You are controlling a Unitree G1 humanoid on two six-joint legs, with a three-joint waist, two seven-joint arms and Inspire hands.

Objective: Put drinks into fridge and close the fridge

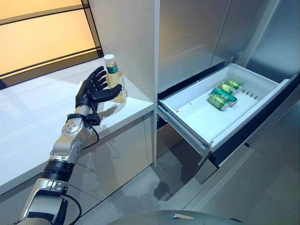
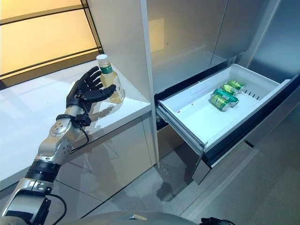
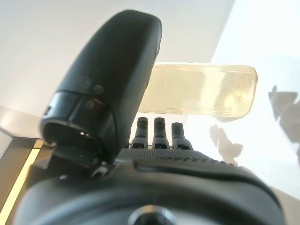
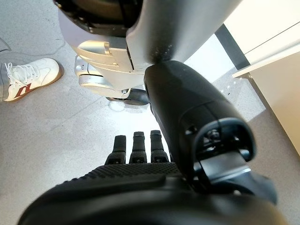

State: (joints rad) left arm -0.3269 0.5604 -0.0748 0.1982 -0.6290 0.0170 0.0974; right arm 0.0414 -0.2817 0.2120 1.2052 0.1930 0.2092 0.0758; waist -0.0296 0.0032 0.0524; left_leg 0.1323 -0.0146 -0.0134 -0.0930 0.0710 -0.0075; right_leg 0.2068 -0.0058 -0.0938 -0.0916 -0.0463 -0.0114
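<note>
A clear bottle [image 1: 116, 86] of pale yellow drink, with a white cap and green label, stands upright on the white counter [image 1: 37, 122] near its right end. My left hand [image 1: 92, 94] is open at the bottle, its straight fingers behind it and its thumb [image 3: 112, 79] reaching across the front. The bottle [image 3: 201, 93] shows just past the fingers in the left wrist view. To the right, the fridge drawer [image 1: 197, 116] stands pulled out, with green cans [image 1: 225, 93] lying at its far end. My right hand [image 4: 187, 108] hangs open over the floor, holding nothing.
A tall white panel [image 1: 129, 42] rises between the counter and the fridge, close by the bottle. The open drawer juts out over the grey floor [image 1: 253, 187]. A person's white shoe [image 4: 28, 77] shows on the floor in the right wrist view.
</note>
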